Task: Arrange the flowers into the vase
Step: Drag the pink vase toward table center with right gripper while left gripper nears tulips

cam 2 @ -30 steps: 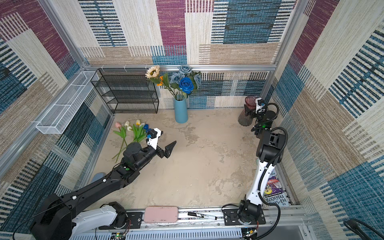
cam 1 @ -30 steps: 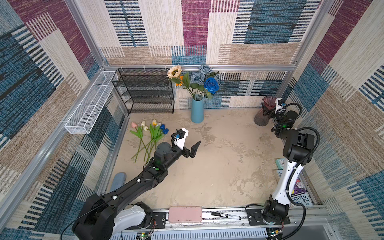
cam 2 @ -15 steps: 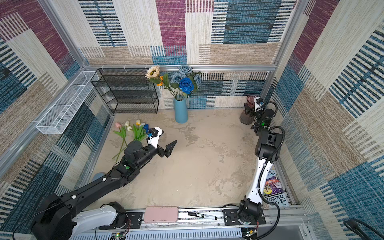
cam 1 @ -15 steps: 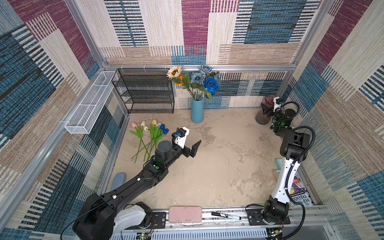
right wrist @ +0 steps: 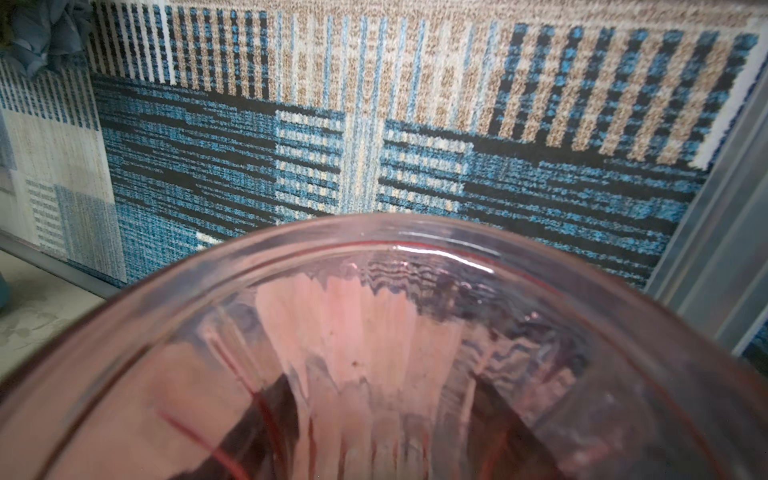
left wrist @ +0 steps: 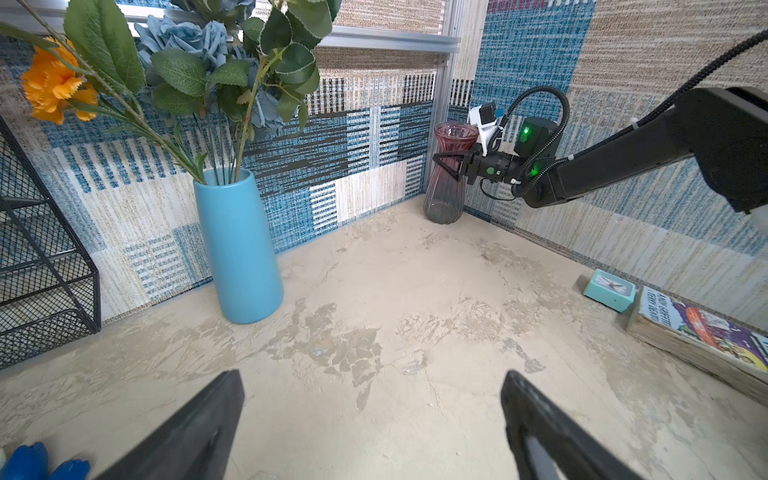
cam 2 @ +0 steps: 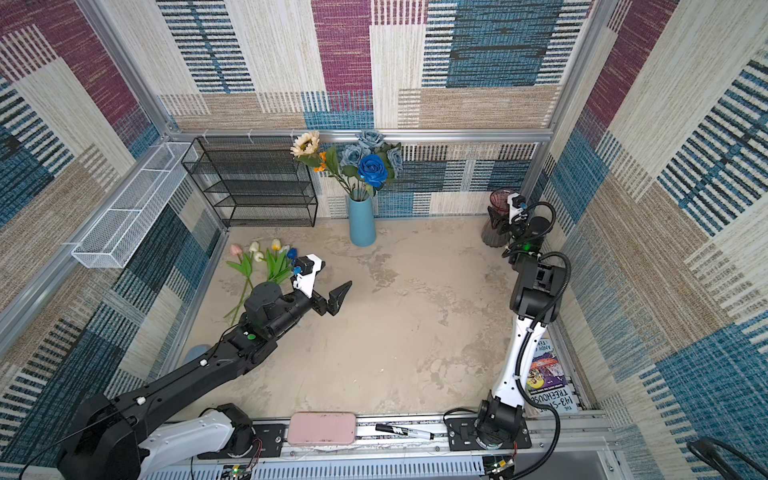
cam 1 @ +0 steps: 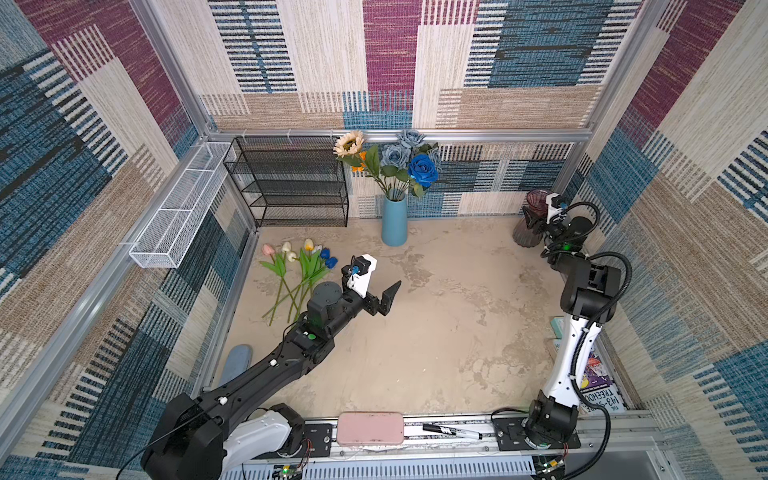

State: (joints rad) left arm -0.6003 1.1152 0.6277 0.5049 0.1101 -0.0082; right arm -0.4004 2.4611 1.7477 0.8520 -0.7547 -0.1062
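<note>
Tulips (cam 1: 299, 266) lie flat on the surface (cam 1: 436, 340) at its left edge, heads toward the back wall, stems crossing. Left pincer (cam 1: 380, 301) hovers near them on the centre side, not touching, jaws spread wide, nothing held. Left wrist view catches only two blue tulip heads (left wrist: 33, 463) at a frame corner, outside the fingers (left wrist: 199, 428). Other flowers, the dusty-blue roses (cam 1: 395, 156), bright blue rose (cam 1: 423, 169) and cream sunflower (cam 1: 349, 143), stand in the blue vase (cam 1: 394, 220) at the back wall, well apart from both pincers. Right pincer (cam 1: 534, 220) is in the back right corner, closed on the narrow waist of the pink glass vase (cam 1: 524, 239). Right wrist view looks across that vase's rim.
</note>
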